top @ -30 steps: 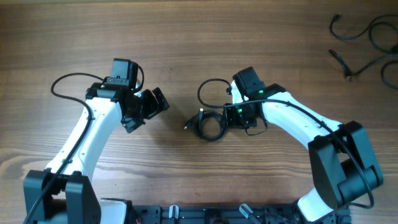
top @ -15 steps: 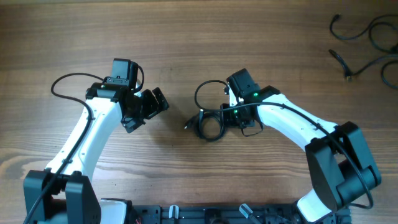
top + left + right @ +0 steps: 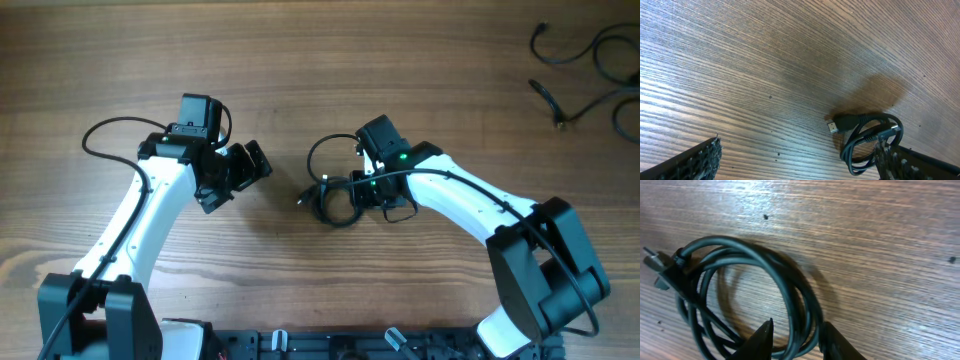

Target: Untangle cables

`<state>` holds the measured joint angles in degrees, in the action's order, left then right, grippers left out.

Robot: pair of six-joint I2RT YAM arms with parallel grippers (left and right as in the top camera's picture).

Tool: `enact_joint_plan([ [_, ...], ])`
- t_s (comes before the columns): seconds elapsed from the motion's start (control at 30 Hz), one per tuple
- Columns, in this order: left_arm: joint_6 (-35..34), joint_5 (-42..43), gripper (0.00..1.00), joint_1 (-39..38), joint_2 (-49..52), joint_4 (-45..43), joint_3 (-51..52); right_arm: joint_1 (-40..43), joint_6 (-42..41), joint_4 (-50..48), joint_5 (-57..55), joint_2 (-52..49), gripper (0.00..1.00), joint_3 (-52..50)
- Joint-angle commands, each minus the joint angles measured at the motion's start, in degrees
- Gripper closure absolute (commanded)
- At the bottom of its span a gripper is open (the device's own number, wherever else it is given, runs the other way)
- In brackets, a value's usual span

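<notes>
A black cable (image 3: 338,203) lies coiled in a small bundle at the table's middle. In the right wrist view the coil (image 3: 740,280) shows its plug ends at the left. My right gripper (image 3: 363,190) sits at the bundle's right edge, and its fingertips (image 3: 797,335) are part open around a few strands of the coil. My left gripper (image 3: 248,165) is open and empty, left of the bundle. In the left wrist view the bundle (image 3: 867,145) lies by the right finger of that gripper (image 3: 797,165), and a metal-tipped plug (image 3: 832,126) points left.
More loose black cables (image 3: 590,70) lie at the far right corner of the wooden table (image 3: 300,60). The arm bases stand at the front edge.
My right gripper has shifted a little left over the bundle, and the loop of the arm's own cable has moved left with it. The left arm has not moved.
</notes>
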<state>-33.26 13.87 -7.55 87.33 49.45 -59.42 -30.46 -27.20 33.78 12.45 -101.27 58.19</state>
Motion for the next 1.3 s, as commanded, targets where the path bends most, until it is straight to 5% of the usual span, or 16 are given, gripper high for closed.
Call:
enact_joint_plan([
  [0.0,1.14,0.44,0.0,-0.22,0.5,-0.17,0.37,-0.13,-0.17,0.39,-2.4,-0.63,0.69,-0.59],
  [0.2,1.14,0.44,0.0,-0.22,0.5,-0.2,0.37,-0.13,-0.39,-1.4,-2.16,-0.63,0.75,-3.58],
  [0.37,1.11,0.46,0.0,-0.22,0.5,-0.59,0.37,-0.02,-0.42,-2.93,0.98,-0.61,0.96,-4.37],
  [0.5,1.16,1.6,0.0,-0.22,0.5,-0.59,0.37,0.15,0.2,-1.73,11.17,0.42,0.96,0.96],
  [0.6,6.38,11.23,0.0,-0.24,0.5,-1.44,0.37,0.15,0.13,-1.03,19.63,3.19,0.96,5.25],
  [0.7,9.07,18.29,0.0,-0.24,0.5,-1.44,0.37,0.15,-2.95,-1.79,20.44,4.15,0.96,6.99],
  [0.9,10.16,19.69,0.02,-0.24,0.5,-1.46,0.37,0.15,-7.8,-3.85,24.26,4.15,0.96,7.02],
  [1.07,8.76,19.54,0.31,-0.24,0.5,-1.66,0.37,0.15,-8.7,-9.9,37.68,4.15,0.96,7.02],
  [1.27,8.13,16.87,0.71,-0.22,0.5,-1.51,0.37,0.35,-10.08,-10.6,36.74,4.15,0.96,6.99],
])
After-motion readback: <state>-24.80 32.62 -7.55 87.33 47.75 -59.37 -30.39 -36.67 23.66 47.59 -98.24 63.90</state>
